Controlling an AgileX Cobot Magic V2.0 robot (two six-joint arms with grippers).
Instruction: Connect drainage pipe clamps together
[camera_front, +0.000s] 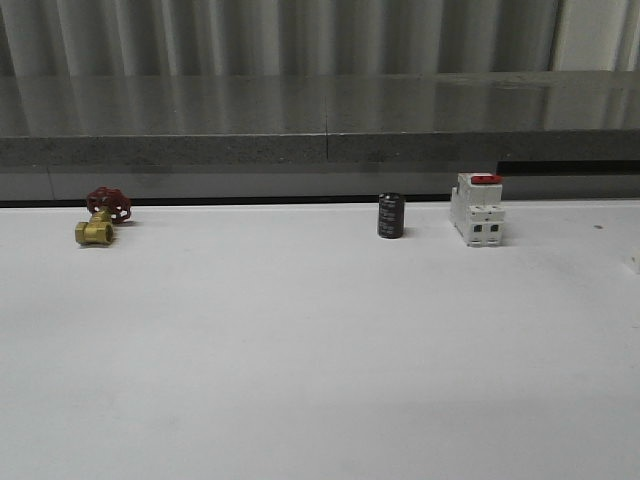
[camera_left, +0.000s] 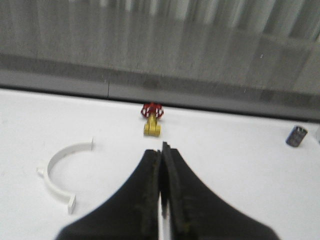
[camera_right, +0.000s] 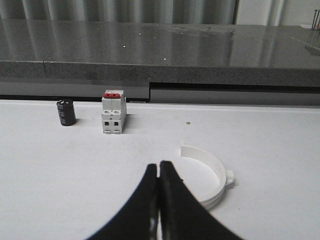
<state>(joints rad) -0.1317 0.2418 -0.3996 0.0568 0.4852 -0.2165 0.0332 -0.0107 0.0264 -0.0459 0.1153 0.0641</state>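
Observation:
One white drainage pipe clamp half (camera_left: 56, 171) lies flat on the white table in the left wrist view, off to the side of my left gripper (camera_left: 161, 148), which is shut with nothing between its black fingers. The other white clamp half (camera_right: 212, 175) lies on the table in the right wrist view, close beside my right gripper (camera_right: 158, 166) and partly hidden behind one finger. That gripper is shut too and holds nothing. The two halves are apart, one near each arm.
Along the table's far edge stand a brass valve with a red handwheel (camera_front: 99, 216), a black cylinder (camera_front: 390, 216) and a white breaker with a red top (camera_front: 477, 208). A grey stone ledge (camera_front: 320, 125) runs behind the table (camera_front: 320, 360).

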